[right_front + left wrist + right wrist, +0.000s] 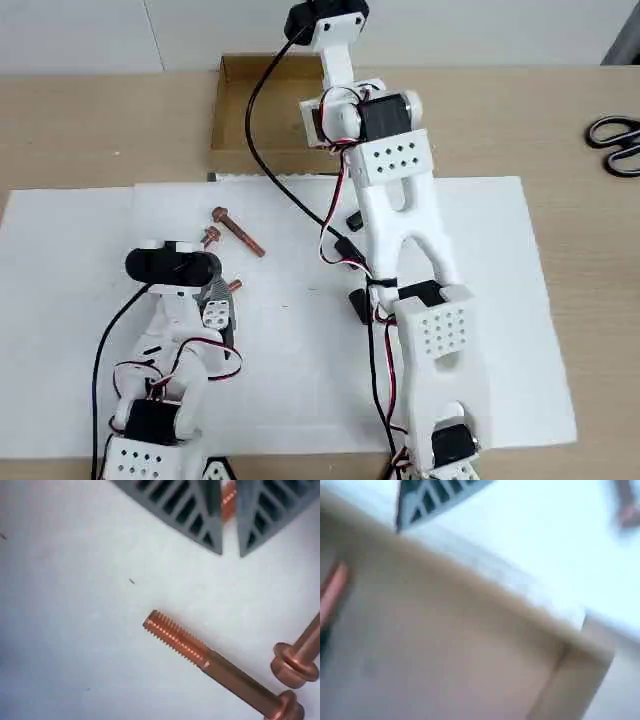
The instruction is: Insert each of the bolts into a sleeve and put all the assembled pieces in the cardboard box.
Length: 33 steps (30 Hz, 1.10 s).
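My left gripper [231,550] is low over the white paper, its grey fingers apart over a small copper piece [228,500]. Just beyond its tips lies a long copper bolt [215,665] with its threaded end toward the gripper, and a second bolt [299,655] lies beside it. From above, the left gripper [228,292] is near the long bolt [238,230] and a short bolt [211,237]. The right arm's wrist [345,115] hangs over the cardboard box [235,100]. Its grey finger [435,497] shows over the white paper at the box's edge, and a blurred copper piece [332,597] over the box floor [445,645].
A white paper sheet [280,400] covers the table's middle. Scissors [615,140] lie at the far right on the wood. The right arm's long white links [410,260] stretch across the sheet's right half. Black cables run beside both arms.
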Each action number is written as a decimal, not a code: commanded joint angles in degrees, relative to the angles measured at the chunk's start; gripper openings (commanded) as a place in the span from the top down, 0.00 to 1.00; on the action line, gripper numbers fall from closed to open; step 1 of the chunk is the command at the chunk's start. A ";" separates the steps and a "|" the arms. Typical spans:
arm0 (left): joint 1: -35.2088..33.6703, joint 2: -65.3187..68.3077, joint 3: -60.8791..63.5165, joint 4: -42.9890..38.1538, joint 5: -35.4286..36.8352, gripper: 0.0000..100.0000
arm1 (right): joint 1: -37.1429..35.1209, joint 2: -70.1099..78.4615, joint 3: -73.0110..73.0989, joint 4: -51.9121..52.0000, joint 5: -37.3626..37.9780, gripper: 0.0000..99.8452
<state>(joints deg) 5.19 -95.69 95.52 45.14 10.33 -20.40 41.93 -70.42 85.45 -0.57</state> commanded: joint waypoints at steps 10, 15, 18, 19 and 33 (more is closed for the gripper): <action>-0.53 -0.53 0.04 -1.14 0.00 0.99 | -2.42 -13.23 6.07 12.00 -1.58 0.83; -0.53 -0.53 0.04 -1.14 0.00 0.99 | -5.23 -26.07 27.69 11.65 -1.58 0.83; -0.53 -0.53 0.04 -1.14 0.00 0.99 | -5.49 -30.20 37.89 11.21 -1.49 0.83; -0.53 -0.53 0.04 -1.14 0.00 0.99 | -5.41 -30.55 40.18 11.30 -1.49 0.83; -0.53 -0.53 0.04 -1.14 0.00 0.99 | -1.80 -19.38 46.77 11.21 18.99 0.83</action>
<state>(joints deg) 5.19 -95.69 95.52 45.14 10.33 -23.38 22.15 -23.38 96.88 12.00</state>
